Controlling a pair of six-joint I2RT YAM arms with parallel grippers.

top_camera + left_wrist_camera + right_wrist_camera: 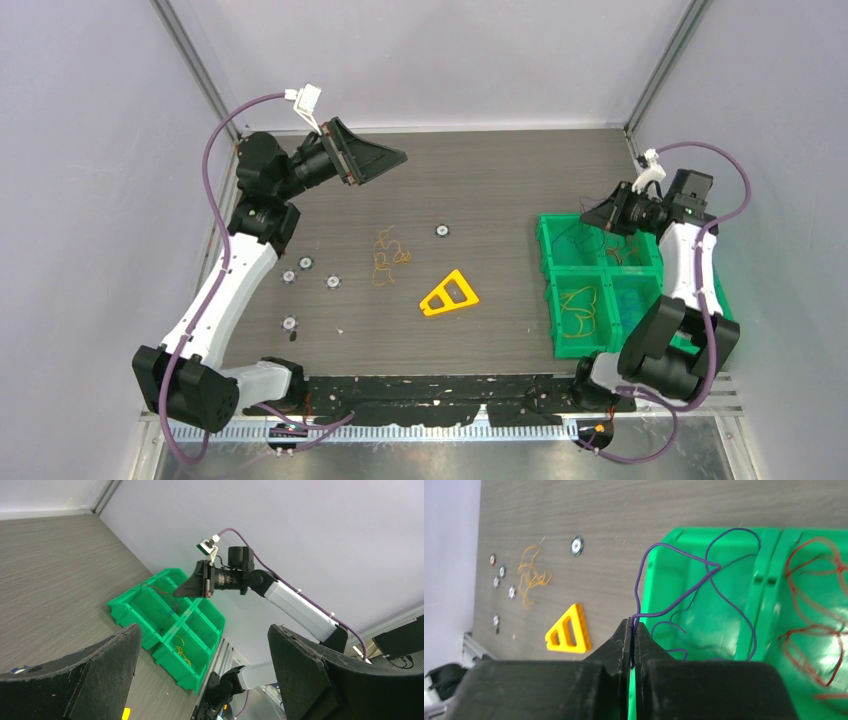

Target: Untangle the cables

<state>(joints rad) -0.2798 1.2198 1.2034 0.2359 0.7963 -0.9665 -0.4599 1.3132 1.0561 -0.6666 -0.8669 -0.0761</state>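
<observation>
My right gripper [633, 626] is shut on a thin purple cable [716, 568]. The cable loops out over the far-left compartment of the green bin [769, 575]. In the top view this gripper [594, 215] hangs over that compartment. A red cable [809, 627] lies in the compartment beside it, and a yellow cable [578, 310] lies in the near-left one. An orange cable tangle [388, 255] lies loose on the table and also shows in the right wrist view [531, 575]. My left gripper [385, 157] is raised at the far left, open and empty, with its fingers wide apart [204, 630].
A yellow plastic triangle [448, 295] lies on the table between the orange tangle and the green bin [548, 270]. Several small round discs [306, 263] are scattered on the left half, and one [441, 230] lies near the middle. Walls enclose the table.
</observation>
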